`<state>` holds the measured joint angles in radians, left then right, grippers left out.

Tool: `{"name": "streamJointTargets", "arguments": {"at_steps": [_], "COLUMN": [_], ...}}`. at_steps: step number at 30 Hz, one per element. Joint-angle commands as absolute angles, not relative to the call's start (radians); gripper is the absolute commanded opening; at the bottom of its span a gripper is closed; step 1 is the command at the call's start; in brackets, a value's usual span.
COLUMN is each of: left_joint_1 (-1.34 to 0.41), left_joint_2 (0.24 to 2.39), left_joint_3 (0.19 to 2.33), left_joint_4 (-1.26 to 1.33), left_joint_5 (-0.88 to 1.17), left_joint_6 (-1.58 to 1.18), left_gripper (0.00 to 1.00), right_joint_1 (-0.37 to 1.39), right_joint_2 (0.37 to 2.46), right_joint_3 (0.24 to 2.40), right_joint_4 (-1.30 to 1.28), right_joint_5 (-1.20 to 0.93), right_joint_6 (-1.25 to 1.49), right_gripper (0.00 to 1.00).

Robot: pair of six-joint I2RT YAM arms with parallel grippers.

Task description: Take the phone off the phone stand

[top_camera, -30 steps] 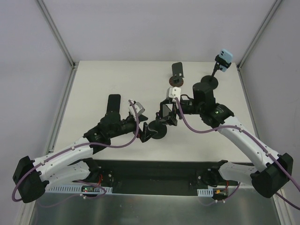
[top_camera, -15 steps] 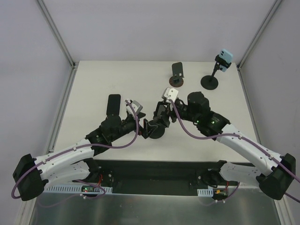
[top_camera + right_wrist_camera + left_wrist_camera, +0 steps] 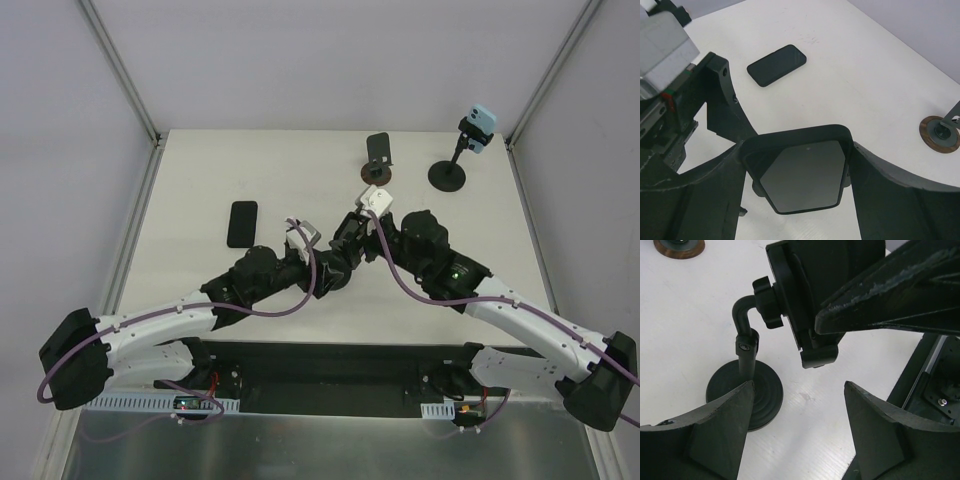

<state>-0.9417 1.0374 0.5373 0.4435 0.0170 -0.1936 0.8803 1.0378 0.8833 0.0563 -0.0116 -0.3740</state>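
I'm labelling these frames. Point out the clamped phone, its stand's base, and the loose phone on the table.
clamped phone [image 3: 802, 175], right wrist view, screen centre.
stand's base [image 3: 764, 395], left wrist view, disc's right part.
loose phone [image 3: 241, 223], top view, middle of its face.

The 2 arms have white link shells with black joint housings, and a purple cable loops along each. The left gripper [image 3: 797, 432] and right gripper [image 3: 797, 185] have broad matte black fingers; a white camera block tops each wrist.

We saw the black phone [image 3: 801, 175] upright in its black phone stand [image 3: 747, 388], whose round base sat on the white desk [image 3: 200, 190].
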Motion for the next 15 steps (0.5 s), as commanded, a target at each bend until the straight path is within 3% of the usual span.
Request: {"name": "streamJointTargets", "arguments": {"at_steps": [1, 7, 15], "left_joint_1": [-0.954, -0.956, -0.954], "left_joint_2": [1.068, 1.109, 1.132], "left_joint_3": [0.594, 0.606, 0.611], "left_joint_4": [0.523, 0.601, 0.640], "left_joint_5": [0.018, 0.020, 0.011], "left_joint_6": [-0.173, -0.182, -0.201], "left_gripper": [0.68, 0.65, 0.51], "right_joint_1": [0.882, 0.882, 0.885], "right_joint_2": [0.997, 0.999, 0.996], "right_joint_3": [0.876, 0.868, 0.865], "right_joint_4": [0.135, 0.144, 0.146], "right_joint_5": [0.041, 0.032, 0.018], "right_joint_6": [-0.357, -0.348, -0.350], "right_gripper": [0.09, 0.09, 0.08]}}
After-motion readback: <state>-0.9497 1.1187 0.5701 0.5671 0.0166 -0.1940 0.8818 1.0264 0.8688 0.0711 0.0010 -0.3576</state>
